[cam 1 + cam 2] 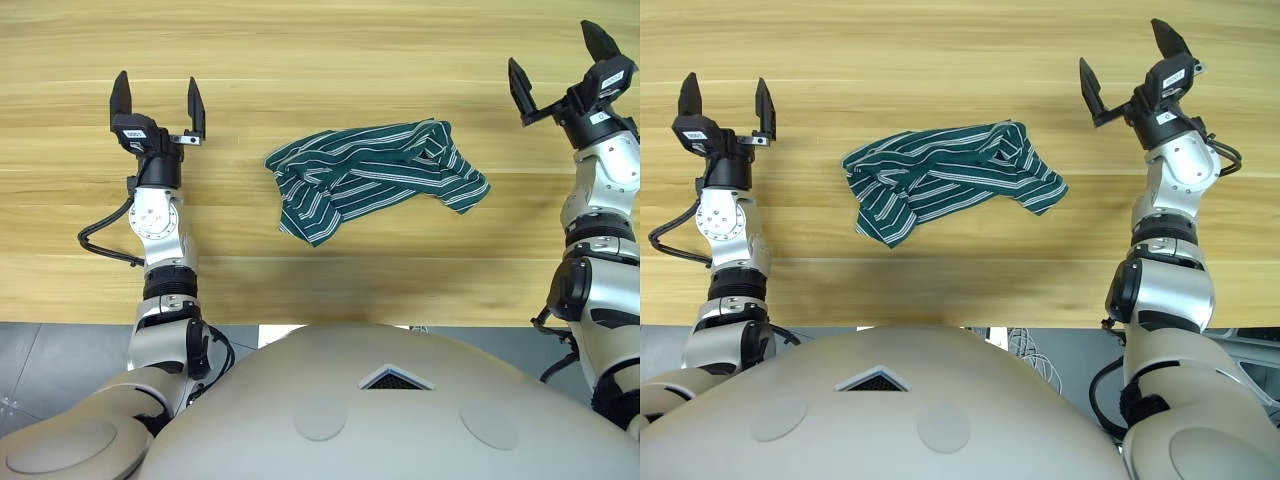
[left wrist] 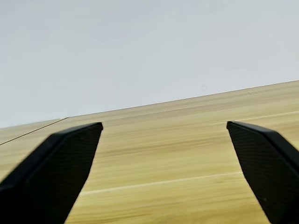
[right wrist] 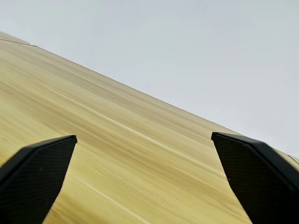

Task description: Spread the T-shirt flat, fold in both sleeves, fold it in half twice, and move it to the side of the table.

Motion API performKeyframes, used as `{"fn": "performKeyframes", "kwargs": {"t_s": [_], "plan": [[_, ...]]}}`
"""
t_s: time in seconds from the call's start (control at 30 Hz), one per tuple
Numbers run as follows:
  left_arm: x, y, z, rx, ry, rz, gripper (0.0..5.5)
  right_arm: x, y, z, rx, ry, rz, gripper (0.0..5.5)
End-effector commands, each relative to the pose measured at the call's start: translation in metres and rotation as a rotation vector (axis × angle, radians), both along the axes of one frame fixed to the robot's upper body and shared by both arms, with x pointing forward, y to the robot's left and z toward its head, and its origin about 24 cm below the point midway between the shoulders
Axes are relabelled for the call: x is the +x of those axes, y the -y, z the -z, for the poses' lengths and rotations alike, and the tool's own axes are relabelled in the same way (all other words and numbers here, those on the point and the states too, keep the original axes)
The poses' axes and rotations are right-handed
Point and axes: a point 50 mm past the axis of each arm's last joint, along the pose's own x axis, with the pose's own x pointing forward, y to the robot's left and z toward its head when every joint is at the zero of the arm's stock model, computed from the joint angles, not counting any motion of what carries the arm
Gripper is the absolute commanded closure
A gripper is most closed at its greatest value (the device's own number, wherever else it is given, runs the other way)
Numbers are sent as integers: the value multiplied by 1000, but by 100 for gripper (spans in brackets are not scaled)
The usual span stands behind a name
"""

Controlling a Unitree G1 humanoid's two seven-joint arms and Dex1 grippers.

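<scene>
Two cameras on the head looked forward and steeply down onto the wooden counter (image 1: 320, 60). They sat side by side, so both took in the same stretch: the striped T-shirt (image 1: 375, 175) near the middle and an arm at each side, with the right eye's picture shifted slightly sideways. Each wrist camera sat low and close behind its own pincer, the left pincer (image 2: 163, 135) and the right pincer (image 3: 145, 144). Each looked out between spread black fingers (image 2: 56, 172), along the counter's top toward a pale backdrop (image 2: 140, 46).

T-shirt (image 1: 375, 178) bunched, parts hidden under own folds; table (image 1: 300, 60) cut off sideways.
</scene>
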Motion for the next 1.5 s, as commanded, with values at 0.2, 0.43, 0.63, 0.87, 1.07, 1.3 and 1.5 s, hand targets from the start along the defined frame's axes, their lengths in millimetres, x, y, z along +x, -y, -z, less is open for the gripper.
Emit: {"fn": "performKeyframes", "kwargs": {"t_s": [0.2,0.43,0.63,0.87,1.07,1.3,1.5], "plan": [[2,-5,-1,11,-15,-14,70,5,-3,-3,-4,8,-4,10],[2,-6,0,13,-24,-16,70,5,-7,-1,-11,-2,-28,10],[2,-4,0,18,-28,-12,70,4,-7,0,-15,-9,-40,10],[1,-4,1,20,-29,-9,70,3,-9,2,-18,-16,-52,10],[1,-3,0,25,-26,-3,70,1,-10,4,-23,-22,-68,10],[1,0,-1,17,-25,16,70,0,-11,5,-27,-29,-89,10],[2,2,-1,8,-26,31,70,0,-12,6,-24,-30,-94,10]]}}
